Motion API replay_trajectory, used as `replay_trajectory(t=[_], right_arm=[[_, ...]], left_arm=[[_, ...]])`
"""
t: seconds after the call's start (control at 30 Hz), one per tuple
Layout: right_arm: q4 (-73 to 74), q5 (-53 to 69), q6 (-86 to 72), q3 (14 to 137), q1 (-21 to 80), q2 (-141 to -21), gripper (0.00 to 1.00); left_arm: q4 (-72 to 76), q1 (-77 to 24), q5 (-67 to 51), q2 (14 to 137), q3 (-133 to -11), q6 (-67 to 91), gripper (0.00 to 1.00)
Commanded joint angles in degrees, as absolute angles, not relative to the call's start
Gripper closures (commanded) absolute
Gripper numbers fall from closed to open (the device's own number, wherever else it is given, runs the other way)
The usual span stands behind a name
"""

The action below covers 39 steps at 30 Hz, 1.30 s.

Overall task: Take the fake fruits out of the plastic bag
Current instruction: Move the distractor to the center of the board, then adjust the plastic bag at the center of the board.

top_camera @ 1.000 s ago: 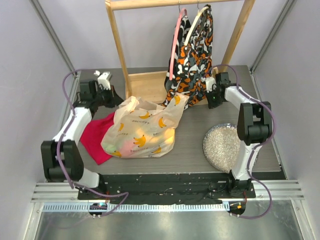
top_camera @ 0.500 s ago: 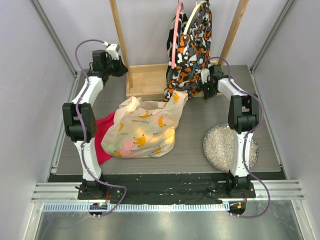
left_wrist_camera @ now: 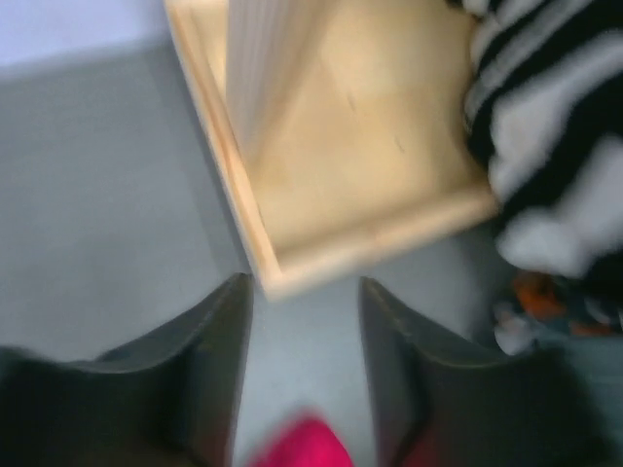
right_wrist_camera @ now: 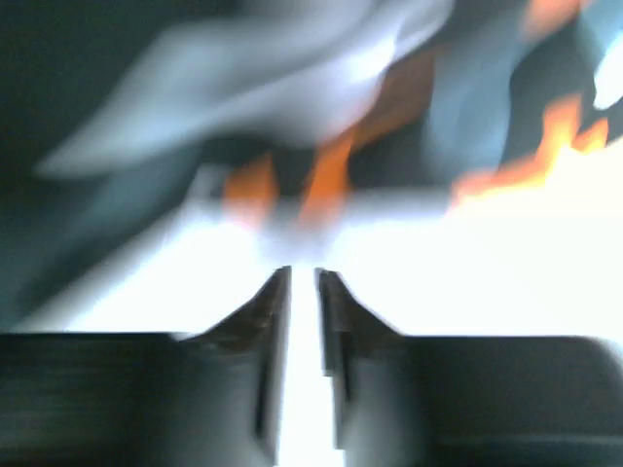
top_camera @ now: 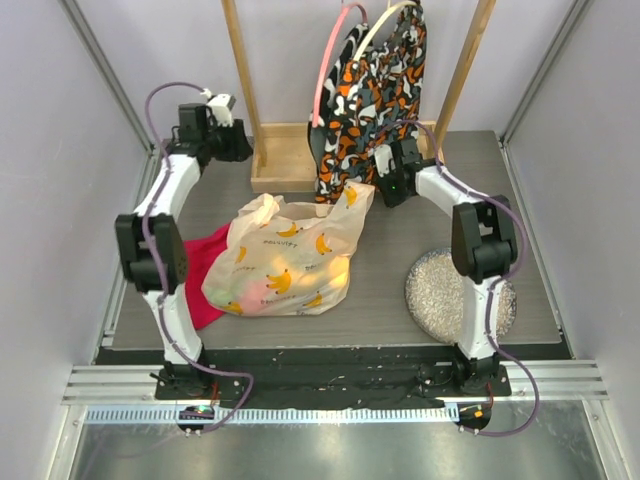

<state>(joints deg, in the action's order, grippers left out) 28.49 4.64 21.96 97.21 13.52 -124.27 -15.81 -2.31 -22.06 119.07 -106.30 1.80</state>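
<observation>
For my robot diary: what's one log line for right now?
fake fruits: inside plastic bag | left gripper: open, empty | right gripper: barely open

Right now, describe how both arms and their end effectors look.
The left arm and right arm have white links, black joints, and a purple cable looping alongside each. The left end effector and right end effector each have two dark, tapering fingers.

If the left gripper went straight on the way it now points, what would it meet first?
Most likely the left gripper meets the corner of the pale wooden rack base, straight ahead between its parted jaws; blur leaves the gap unclear.
</observation>
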Motion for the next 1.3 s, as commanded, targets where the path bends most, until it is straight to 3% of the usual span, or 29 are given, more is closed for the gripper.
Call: replay_trajectory(t=[0.0,0.1,0.27,0.4,0.5,0.67,0.83,0.97,1.13,1.27], right_arm=[[27.6,1.5,19.9,86.8,12.0,-106.4,0.54],[30.0,2.5,19.5,79.7,11.1,-98.4,0.39],[33.3,6.3,17.9,72.4,11.0,-88.4,0.30],[34.9,11.2,15.0,71.7,11.0,-86.6,0.27],[36.5,14.6,13.4,73.2,11.0,-86.1,0.27],[37.0,16.1,12.9,73.7,11.0,-85.4,0.27],[36.5,16.7,12.1,74.1,10.9,-85.7,0.27],[36.1,16.6,11.9,76.1,11.0,-86.0,0.27],[36.6,21.8,9.9,79.5,10.9,-85.4,0.27],[36.6,33.0,5.5,85.2,11.2,-84.7,0.27]], left_arm=[[-23.4,3.6,-24.3,94.9,-92.8,7.1,0.32],[-30.9,8.0,-25.4,81.6,-85.5,3.5,0.20],[-53.3,12.4,-23.0,65.8,-72.3,-12.1,0.14],[-55.3,14.1,-17.9,62.2,-58.6,-16.2,0.12],[-53.2,14.1,-16.0,66.7,-55.5,-19.1,0.12],[-57.0,14.1,-14.8,80.2,-57.8,-24.9,0.30],[-43.1,14.6,2.2,95.1,-58.1,-25.8,0.29],[-42.4,20.1,10.9,106.9,-70.5,-21.8,0.30],[-45.3,22.3,8.0,111.4,-86.9,-19.0,0.29],[-58.5,20.6,-10.9,109.1,-96.8,-18.0,0.25]])
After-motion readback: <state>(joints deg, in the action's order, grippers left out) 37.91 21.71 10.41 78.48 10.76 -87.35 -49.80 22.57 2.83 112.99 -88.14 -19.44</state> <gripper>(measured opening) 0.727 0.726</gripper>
